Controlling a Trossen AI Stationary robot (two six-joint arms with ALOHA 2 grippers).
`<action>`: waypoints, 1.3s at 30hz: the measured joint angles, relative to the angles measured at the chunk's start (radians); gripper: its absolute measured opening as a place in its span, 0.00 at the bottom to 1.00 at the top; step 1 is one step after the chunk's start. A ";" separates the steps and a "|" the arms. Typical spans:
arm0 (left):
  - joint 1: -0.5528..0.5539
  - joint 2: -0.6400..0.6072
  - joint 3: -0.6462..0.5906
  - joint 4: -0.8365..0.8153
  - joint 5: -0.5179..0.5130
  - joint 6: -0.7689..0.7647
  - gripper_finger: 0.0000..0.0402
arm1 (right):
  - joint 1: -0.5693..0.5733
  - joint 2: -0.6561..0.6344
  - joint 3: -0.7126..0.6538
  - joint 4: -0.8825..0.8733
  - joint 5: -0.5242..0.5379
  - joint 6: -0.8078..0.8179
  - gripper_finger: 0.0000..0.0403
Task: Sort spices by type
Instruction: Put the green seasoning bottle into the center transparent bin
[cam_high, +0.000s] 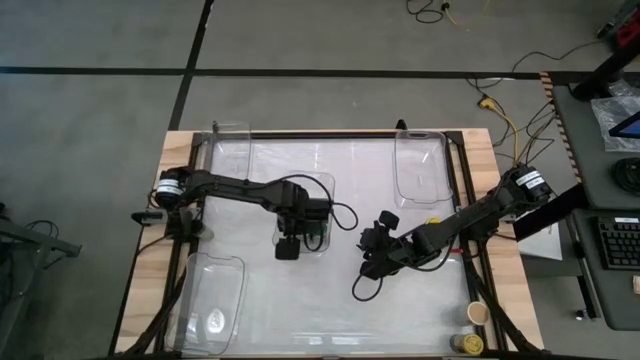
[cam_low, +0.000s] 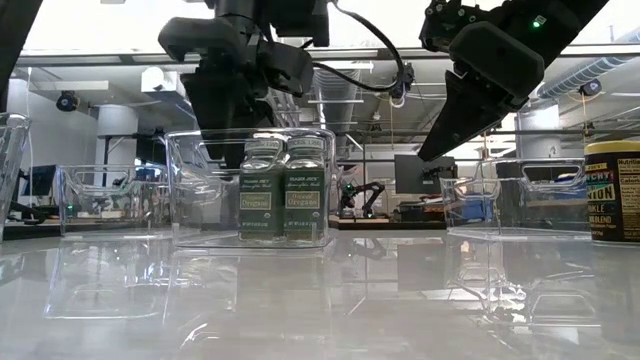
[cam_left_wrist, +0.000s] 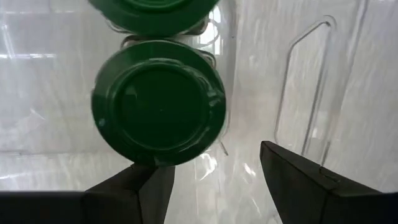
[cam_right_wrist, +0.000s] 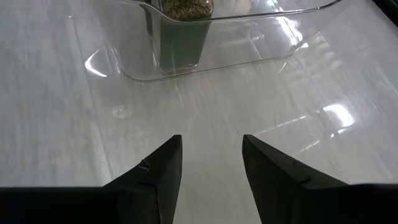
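We see two green-lidded spice jars (cam_low: 283, 188) standing upright and touching, side by side, inside the clear middle bin (cam_high: 318, 212) near the table's centre. The left gripper (cam_left_wrist: 214, 180) hovers directly over that bin with its fingers spread and nothing between them; in its wrist view one green lid (cam_left_wrist: 159, 102) fills the picture just beyond the fingertips. The right gripper (cam_right_wrist: 211, 165) hangs above bare table to the right of the bin, fingers parted and empty, and looks toward the bin's corner.

At the near right edge of the table we make out a yellow-lidded jar (cam_high: 466, 344) and a tan-lidded one (cam_high: 479, 314), well apart from the green pair. We think the label at the right edge of the low view belongs to the yellow one, though only a slice of it shows.

We judge the green type to be sorted and the others still waiting. These jars look like glass with plastic lids: stiff, fairly light, smooth and liable to slip or tip. We would grasp one from above, across the lid or just beneath it on the shoulder, with the fingers square to the square-sided body. The empty bins at far right (cam_high: 420, 167) and near left (cam_high: 212, 300) seem the likely homes for the other types.
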 joint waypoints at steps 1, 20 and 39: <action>-0.002 0.000 0.000 0.002 0.000 0.000 0.54 | 0.000 0.000 0.000 0.000 0.000 0.000 0.39; -0.002 -0.002 0.000 0.002 0.010 -0.007 0.54 | 0.000 0.000 0.000 0.000 0.000 0.003 0.32; -0.006 -0.002 0.000 -0.020 0.057 0.024 0.54 | 0.000 0.000 0.000 0.000 0.000 0.008 0.39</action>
